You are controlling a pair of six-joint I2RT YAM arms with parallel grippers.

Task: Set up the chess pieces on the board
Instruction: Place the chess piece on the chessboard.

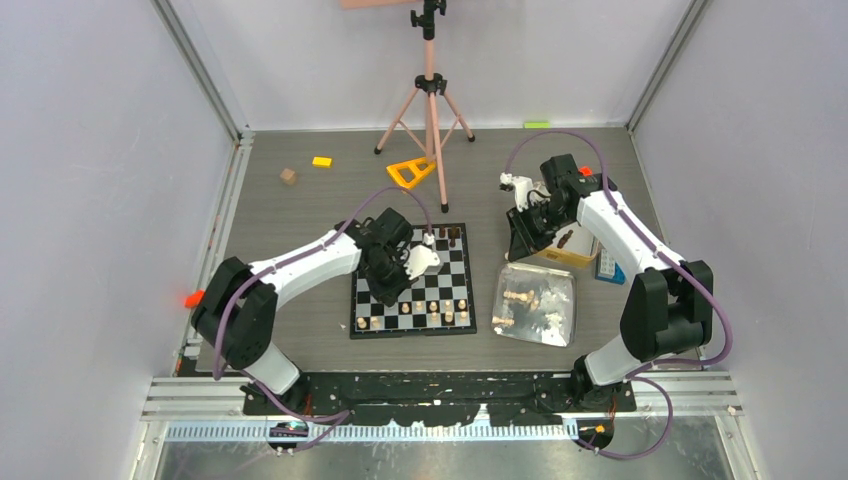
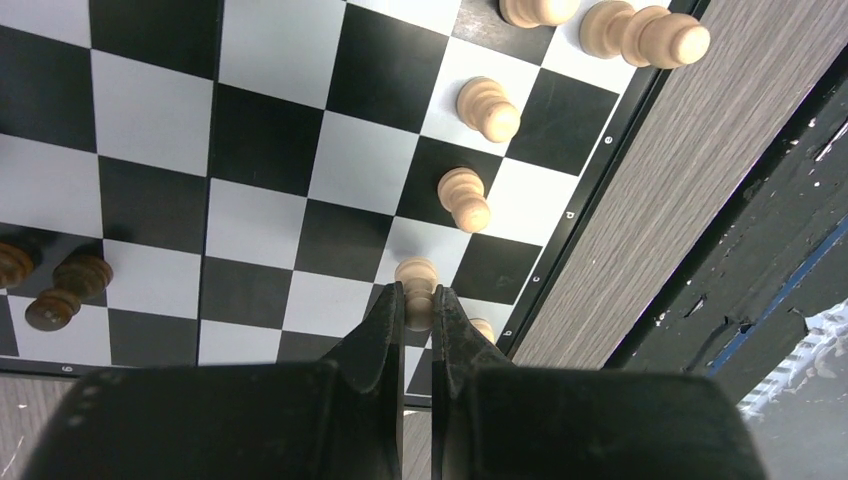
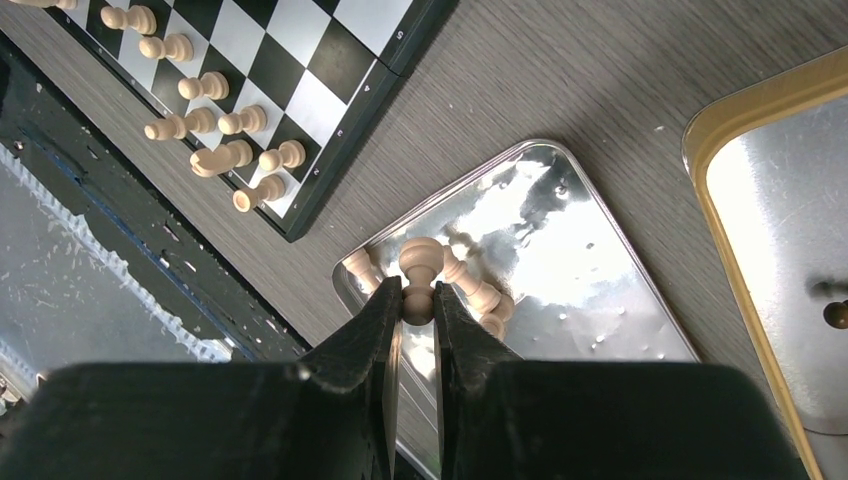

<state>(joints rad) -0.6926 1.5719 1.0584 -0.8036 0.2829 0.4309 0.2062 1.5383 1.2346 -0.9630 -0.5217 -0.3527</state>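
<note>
Roughly midway, at best. Light pieces (image 1: 432,317) standing in the two near rows of the board (image 1: 440,280), with gaps among them. Left gripper (image 2: 418,295) closed narrow on a light pawn (image 2: 415,272), in line with the pawn row by the near edge; cannot tell whether seated on its square or just above it. Right gripper (image 3: 418,292) pinching a second pawn (image 3: 421,258) by the stem, held over the silver tray (image 3: 600,300) to the right of the board. Dark pieces (image 1: 450,233) on the board: only a couple, at the far right corner. Left to do: seating both held pawns, filling the light gaps, and nearly the whole dark side. More light pieces lying in the tray; gold-rimmed tin (image 3: 760,100) beyond it only partly in view.
</note>
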